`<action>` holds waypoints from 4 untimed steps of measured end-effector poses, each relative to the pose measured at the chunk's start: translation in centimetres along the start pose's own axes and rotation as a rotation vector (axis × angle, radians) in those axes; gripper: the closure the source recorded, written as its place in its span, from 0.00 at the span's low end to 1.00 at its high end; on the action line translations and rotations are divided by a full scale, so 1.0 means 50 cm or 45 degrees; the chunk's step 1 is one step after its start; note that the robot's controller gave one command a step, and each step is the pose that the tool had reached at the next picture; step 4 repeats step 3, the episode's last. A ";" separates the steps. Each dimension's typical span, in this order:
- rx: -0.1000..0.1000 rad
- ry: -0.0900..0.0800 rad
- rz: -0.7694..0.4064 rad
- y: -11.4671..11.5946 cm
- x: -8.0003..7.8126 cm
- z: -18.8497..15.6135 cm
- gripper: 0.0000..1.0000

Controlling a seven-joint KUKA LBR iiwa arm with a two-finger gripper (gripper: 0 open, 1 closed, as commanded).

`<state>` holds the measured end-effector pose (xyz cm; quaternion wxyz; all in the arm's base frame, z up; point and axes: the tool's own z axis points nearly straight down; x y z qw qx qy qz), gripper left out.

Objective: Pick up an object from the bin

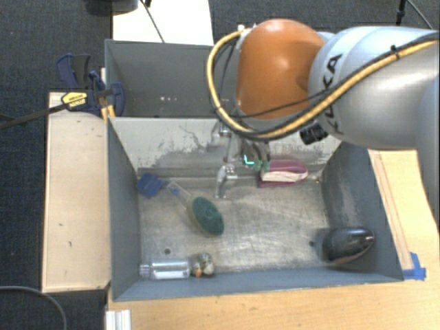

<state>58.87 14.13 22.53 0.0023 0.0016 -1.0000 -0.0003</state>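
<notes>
Camera view: the arm comes in from 3 o'clock, its orange cover [275, 67] and looped cables [223, 112] hanging above the far part of the grey bin [124, 205]. Below the cover the claw [240, 176] sits low over the bin floor close to the back wall, at about 12 o'clock from the floor's middle. Whether it is spread or pressed together cannot be told from here.

The nearest thing is a pink-and-white block [282, 172], lying flat just beside the claw at its 3 o'clock. Nothing can be made out pinched in the claw.

A dish brush [206, 216] with a round dark green head and a blue-ended handle lies at the claw's 7 o'clock, near but apart from it. Along the near wall, at 7 o'clock in the bin, a small clear bottle [165, 270] lies on its side, with a small round thing [202, 265] touching its end. A black computer mouse [347, 243] rests in the 4 o'clock corner, well apart from the rest.
</notes>
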 end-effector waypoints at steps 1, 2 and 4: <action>0.001 -0.003 -0.213 0.000 0.083 0.295 0.00; -0.001 -0.010 -0.205 0.001 0.080 0.287 1.00; 0.000 -0.018 -0.202 -0.035 0.097 0.009 1.00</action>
